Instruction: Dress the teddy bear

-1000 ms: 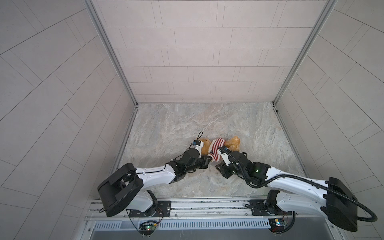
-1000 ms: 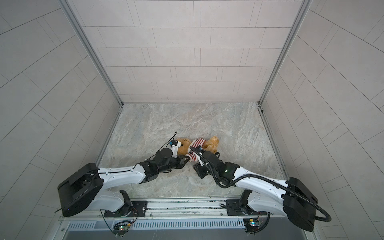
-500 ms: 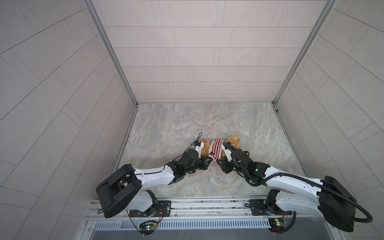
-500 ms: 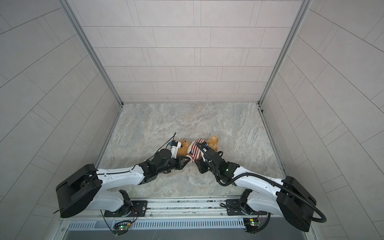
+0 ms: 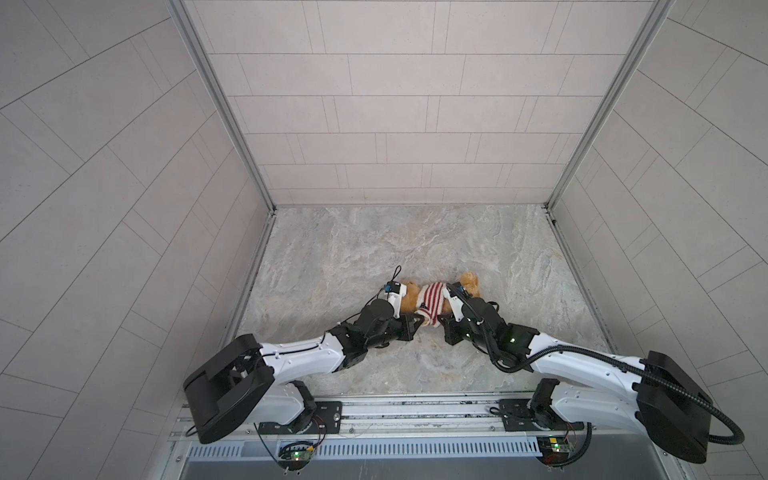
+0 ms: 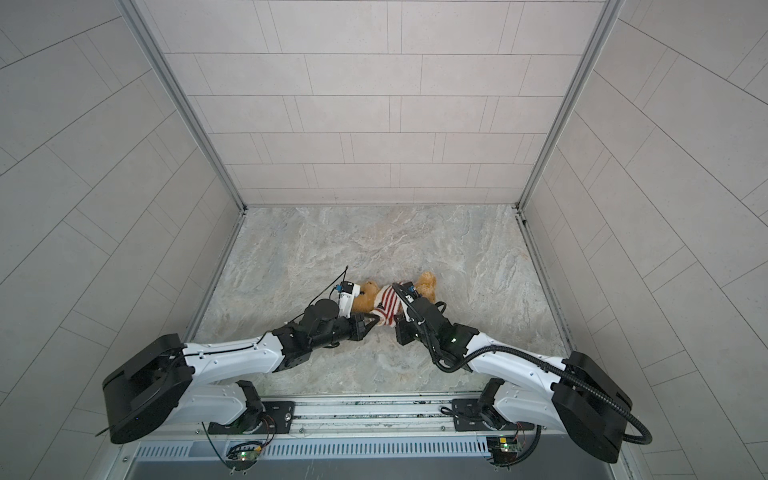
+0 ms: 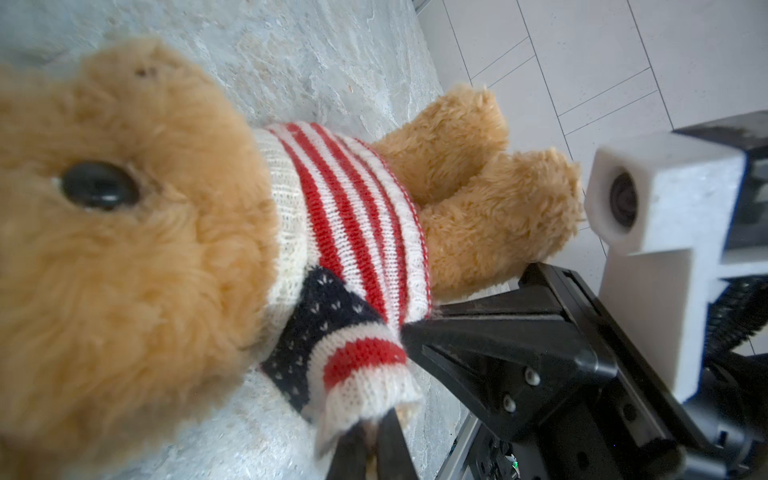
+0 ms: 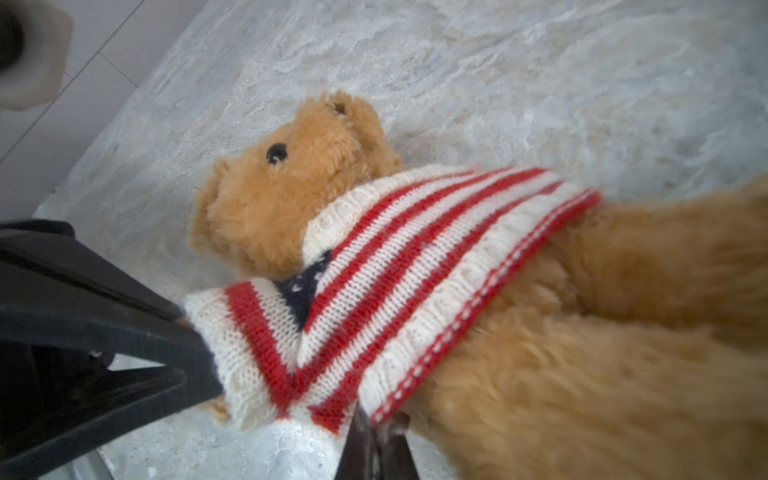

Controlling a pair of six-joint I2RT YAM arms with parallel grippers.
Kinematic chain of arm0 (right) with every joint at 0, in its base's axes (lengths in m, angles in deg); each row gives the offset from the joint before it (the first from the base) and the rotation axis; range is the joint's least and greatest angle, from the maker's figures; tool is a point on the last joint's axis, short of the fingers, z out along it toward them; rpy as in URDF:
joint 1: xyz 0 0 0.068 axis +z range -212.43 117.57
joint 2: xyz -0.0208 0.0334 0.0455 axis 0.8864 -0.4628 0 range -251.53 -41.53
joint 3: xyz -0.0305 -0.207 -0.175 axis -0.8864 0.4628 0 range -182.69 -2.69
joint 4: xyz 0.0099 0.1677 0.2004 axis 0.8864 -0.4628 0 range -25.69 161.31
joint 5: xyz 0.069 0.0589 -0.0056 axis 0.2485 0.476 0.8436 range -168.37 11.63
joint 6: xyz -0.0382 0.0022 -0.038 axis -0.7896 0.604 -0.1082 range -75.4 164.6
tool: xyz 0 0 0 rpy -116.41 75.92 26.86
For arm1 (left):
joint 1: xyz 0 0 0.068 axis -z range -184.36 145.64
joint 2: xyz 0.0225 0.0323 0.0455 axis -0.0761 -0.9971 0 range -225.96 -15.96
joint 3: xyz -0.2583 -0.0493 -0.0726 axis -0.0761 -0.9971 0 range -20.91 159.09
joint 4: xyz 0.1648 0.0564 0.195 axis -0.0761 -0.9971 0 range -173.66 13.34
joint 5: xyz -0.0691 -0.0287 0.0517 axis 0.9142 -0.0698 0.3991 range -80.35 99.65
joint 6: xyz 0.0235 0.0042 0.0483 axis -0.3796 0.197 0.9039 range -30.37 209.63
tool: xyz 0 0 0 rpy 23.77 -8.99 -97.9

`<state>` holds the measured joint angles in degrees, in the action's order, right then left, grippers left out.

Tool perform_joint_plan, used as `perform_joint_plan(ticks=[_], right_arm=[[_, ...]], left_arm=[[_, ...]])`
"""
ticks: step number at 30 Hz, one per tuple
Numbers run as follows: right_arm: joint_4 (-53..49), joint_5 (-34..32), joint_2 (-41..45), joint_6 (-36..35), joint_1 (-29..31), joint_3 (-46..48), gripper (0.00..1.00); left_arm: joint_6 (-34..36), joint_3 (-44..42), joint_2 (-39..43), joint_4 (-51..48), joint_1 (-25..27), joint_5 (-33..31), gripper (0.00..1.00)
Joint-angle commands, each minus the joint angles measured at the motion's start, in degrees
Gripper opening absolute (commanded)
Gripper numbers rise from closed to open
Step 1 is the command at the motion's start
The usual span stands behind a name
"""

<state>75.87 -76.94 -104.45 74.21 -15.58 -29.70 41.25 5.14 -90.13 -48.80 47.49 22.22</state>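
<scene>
**Clearance around the teddy bear (image 5: 410,300), clock directions as in both top views.** From 10 through 12 to 2 o'clock the marble tabletop (image 5: 374,241) lies bare up to the tiled back wall (image 5: 395,124). At 6 o'clock the left gripper (image 5: 419,322) and right gripper (image 5: 441,326), each clamped on the striped sweater (image 5: 432,297), nearly meet. Their arms bar 7 and 5 o'clock. The left wrist camera (image 5: 395,288) crowds 9 o'clock and the right wrist camera (image 5: 451,291) crowds 3 o'clock.

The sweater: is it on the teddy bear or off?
On. The sweater covers the torso of the teddy bear, collar at the neck, hem at the legs. The far sleeve: cannot tell.
</scene>
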Motion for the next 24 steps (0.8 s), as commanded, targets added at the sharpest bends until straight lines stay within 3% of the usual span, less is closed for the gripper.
perform_joint_plan(ticks=[1,8,24], right_arm=[[-3.02,-4.60,3.40,-0.64,-0.19,0.99,0.00],[-9.81,-9.98,6.22,-1.83,-1.07,2.12,0.00],[-14.66,-13.80,6.71,-2.23,-2.73,3.02,0.00]], left_arm=[[2.38,-0.48,2.54,-1.60,0.34,-0.30,0.00],[4.70,-1.23,5.99,-4.77,0.30,0.42,0.00],[9.26,-5.29,15.80,-6.90,-0.32,4.53,0.00]])
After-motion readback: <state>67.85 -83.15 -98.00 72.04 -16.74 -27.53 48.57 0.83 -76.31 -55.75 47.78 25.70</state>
